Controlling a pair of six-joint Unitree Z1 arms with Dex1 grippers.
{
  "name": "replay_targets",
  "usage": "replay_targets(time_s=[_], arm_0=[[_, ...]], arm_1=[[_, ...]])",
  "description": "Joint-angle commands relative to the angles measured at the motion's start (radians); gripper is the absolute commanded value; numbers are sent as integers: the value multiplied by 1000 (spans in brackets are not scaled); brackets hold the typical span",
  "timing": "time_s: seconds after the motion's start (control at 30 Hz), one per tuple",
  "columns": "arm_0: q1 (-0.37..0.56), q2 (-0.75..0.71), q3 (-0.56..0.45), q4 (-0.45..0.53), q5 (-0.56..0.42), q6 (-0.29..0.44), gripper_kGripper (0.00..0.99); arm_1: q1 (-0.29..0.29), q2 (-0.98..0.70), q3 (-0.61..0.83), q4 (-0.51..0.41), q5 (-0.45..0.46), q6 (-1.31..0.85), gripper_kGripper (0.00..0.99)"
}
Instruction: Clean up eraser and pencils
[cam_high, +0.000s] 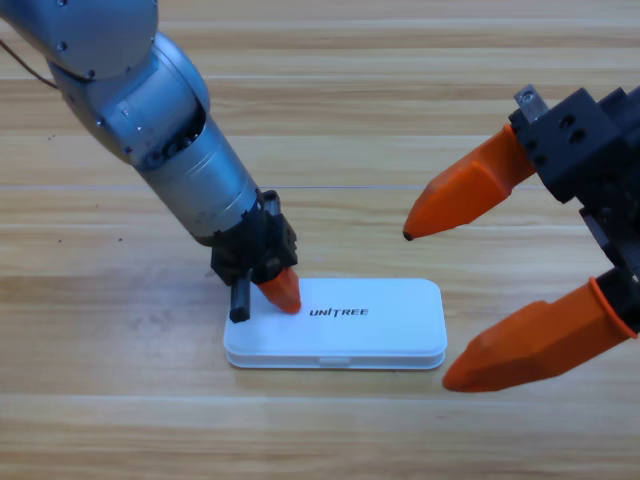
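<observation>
The case (350, 325) is my landmark: a white, round-cornered box lying flat on the wooden table (120, 420), its long side running left to right, with "UNITREE" printed on the lid. The lid sits down flush on the base, with only a thin seam along the front edge and a small latch tab at the middle of that edge. I see no eraser and no pencils anywhere around the case, and with the lid down I cannot see into it.

My left gripper (272, 285) is at the case's left end, pointing down. One orange jaw tip rests on the lid just left of the lettering, touching or very nearly touching the white surface. A black part of the gripper hangs over the lid's left end, just inside its left edge. From above I cannot tell how far these jaws are parted, and I see nothing held in them. The grey arm behind it slants up and away from the case toward the upper left corner.

My right gripper (470, 290) is to the right of the case, large and partly cut off at the edge. Its jaws are spread wide: the upper one points left, above the case's right end, and the lower one points left and down, its tip just off the case's lower right corner. Nothing lies between them but bare table and the case's right end.
</observation>
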Motion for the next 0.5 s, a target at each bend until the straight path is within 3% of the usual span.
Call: replay_targets(time_s=[0.03,0.2,0.37,0.4,0.43,0.47,0.5], arm_0=[[-28,-31,-11,110,12,1,0],[-27,-202,-236,371,10,-39,0],[-27,-370,-298,464,-2,-68,0],[-27,-403,-290,472,-2,-77,339],[-27,-446,-267,473,-4,-94,776],[-27,-488,-246,473,-4,-137,969],[-27,-526,-226,473,-2,-189,990]], arm_1=[[12,-27,32,-12,9,13,971],[12,-27,32,-12,9,18,971],[12,-27,32,-12,9,18,971],[12,-27,32,-12,9,18,971],[12,-27,32,-12,9,18,971],[12,-27,31,-12,9,18,973],[12,-27,31,-12,9,18,973]])
